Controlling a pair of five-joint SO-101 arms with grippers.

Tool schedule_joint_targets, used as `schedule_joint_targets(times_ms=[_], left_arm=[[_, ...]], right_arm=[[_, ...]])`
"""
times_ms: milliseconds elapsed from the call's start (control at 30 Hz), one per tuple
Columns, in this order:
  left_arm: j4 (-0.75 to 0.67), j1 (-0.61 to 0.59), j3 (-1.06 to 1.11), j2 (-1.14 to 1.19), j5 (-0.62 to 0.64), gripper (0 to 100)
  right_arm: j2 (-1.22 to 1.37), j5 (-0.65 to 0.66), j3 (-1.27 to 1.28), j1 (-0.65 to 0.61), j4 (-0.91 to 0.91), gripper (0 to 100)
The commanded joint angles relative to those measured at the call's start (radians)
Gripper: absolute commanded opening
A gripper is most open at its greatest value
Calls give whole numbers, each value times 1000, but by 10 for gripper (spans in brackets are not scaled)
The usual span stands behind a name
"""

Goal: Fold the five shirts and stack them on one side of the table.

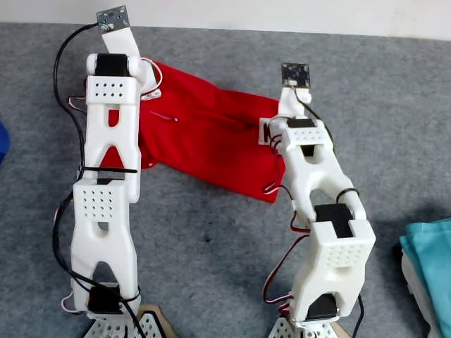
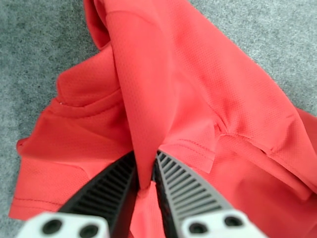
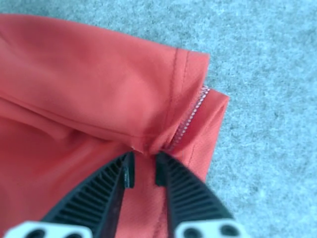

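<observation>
The table (image 1: 211, 239) has a grey cover that looks like carpet. A red shirt (image 1: 204, 141) lies on its far middle part, wrinkled and partly folded over itself. At the right edge lies a teal shirt (image 1: 430, 253), probably folded, and at the left edge a small blue thing (image 1: 2, 141) is cut off.

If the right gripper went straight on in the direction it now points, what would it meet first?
The shirt: the right gripper already has its tips on the puckered cloth near the hemmed corner. The table probably lies directly under that cloth, though depth is hard to judge here.
</observation>
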Motion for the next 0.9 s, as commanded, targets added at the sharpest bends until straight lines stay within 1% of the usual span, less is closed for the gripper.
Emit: schedule_joint_targets(times_ms=[0, 167, 367, 433, 567, 633, 867], left_arm=[[-2, -21, -13, -12, 9, 10], [-49, -30, -13, -18, 9, 10], [-40, -27, -12, -16, 5, 12], [-20, -30, -12, -16, -23, 50], [23, -16, -13, -18, -38, 236], [20, -10, -13, -16, -38, 297], [21, -8, -7, -10, -38, 304]], right_arm=[[-15, 17, -53, 7, -15, 12], [-13, 18, -47, 7, -15, 6], [-13, 18, -44, 7, -15, 6], [-13, 18, -44, 7, -15, 6], [-13, 18, -44, 7, -15, 6], [-13, 18, -44, 7, -15, 6], [-13, 18, -44, 7, -15, 6]])
